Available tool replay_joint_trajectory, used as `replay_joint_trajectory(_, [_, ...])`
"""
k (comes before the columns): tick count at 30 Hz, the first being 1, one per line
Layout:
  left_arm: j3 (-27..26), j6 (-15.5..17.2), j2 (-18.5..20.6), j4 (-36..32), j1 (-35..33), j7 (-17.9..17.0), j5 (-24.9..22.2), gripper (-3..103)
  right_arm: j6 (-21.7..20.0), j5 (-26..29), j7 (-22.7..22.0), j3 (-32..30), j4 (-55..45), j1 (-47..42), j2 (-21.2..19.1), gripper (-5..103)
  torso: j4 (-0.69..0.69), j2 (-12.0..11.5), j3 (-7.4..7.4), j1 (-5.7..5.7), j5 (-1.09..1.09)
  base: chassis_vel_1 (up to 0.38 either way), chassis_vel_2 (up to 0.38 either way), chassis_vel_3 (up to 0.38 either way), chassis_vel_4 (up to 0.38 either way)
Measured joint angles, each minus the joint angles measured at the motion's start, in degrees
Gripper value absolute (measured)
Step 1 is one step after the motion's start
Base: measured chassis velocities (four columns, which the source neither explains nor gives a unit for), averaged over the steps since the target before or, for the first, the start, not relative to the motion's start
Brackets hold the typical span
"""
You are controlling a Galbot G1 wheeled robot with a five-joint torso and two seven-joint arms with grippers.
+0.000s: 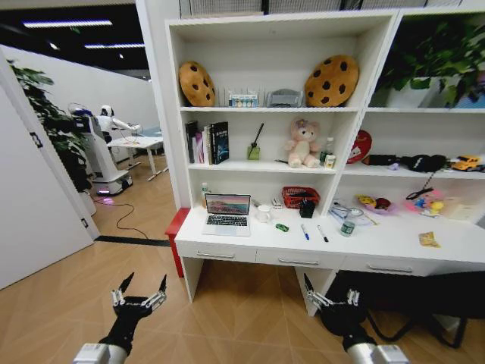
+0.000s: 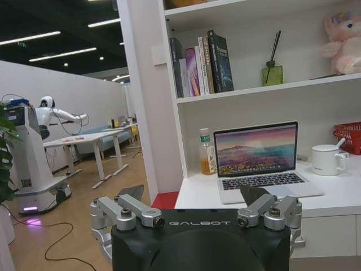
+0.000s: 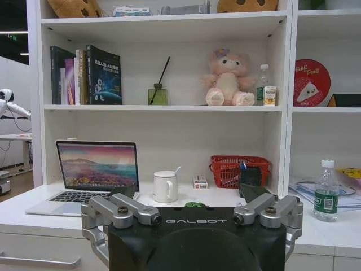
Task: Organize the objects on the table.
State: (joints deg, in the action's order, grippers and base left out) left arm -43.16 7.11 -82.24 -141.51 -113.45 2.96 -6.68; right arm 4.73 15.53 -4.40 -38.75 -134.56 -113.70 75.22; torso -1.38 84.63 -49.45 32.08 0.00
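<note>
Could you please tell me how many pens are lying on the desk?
2. One pen lies on the desk right of the laptop, past the small green item; the other pen lies just right of the first. More could be hidden in the red basket.

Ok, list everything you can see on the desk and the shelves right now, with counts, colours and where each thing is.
laptop: one, silver, open, desk's left end
pens: two, white-bodied, loose at mid desk
green item: one, tiny, between laptop and pens
clear bottle: one, green label, right of the pens
yellow packet: one, desk's right end
mug: one, white, right of the laptop
basket: one, red, back of desk
plush bear: one, pink, middle shelf
cookie cushions: two, brown, top shelf
books: a row, middle shelf, left
desk: one, white, drawers below
left gripper: open, low, short of the desk
right gripper: open, low, short of the desk
</note>
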Motion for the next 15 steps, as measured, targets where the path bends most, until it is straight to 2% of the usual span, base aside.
replay_joint_trajectory(5, [0.04, 0.00, -0.11, 0.00, -0.01, 0.03, 0.02, 94, 0.41, -0.43, -0.71, 0.01, 0.24, -0.05, 0.25, 100, 0.00, 0.00, 0.00, 0.00, 0.00, 0.000, 0.000, 0.000, 0.000])
replay_joint_trajectory(9, [0.02, -0.01, -0.14, 0.03, -0.07, 0.05, 0.05, 98, 0.66, -0.60, -1.03, 0.12, 0.25, -0.02, 0.35, 100, 0.00, 0.01, 0.01, -0.01, 0.00, -0.014, 0.011, 0.009, -0.016])
replay_joint_trajectory(12, [-0.02, -0.02, -0.13, 0.08, -0.09, 0.05, 0.06, 95, 1.03, -0.60, -0.99, 0.17, 0.25, 0.00, 0.32, 100, 0.00, 0.01, 0.01, -0.02, 0.00, -0.080, 0.091, 0.081, -0.077])
replay_joint_trajectory(13, [-0.05, -0.04, -0.13, 0.14, -0.11, 0.05, 0.08, 99, 1.11, -0.61, -0.96, 0.22, 0.25, 0.04, 0.31, 100, 0.00, 0.01, 0.00, -0.01, 0.00, -0.116, 0.106, 0.139, -0.120])
replay_joint_trajectory(15, [-0.06, -0.05, -0.13, 0.19, -0.11, 0.05, 0.09, 98, 1.14, -0.64, -0.95, 0.23, 0.26, 0.08, 0.31, 100, 0.00, 0.01, 0.00, -0.01, 0.00, -0.116, 0.160, 0.139, -0.120])
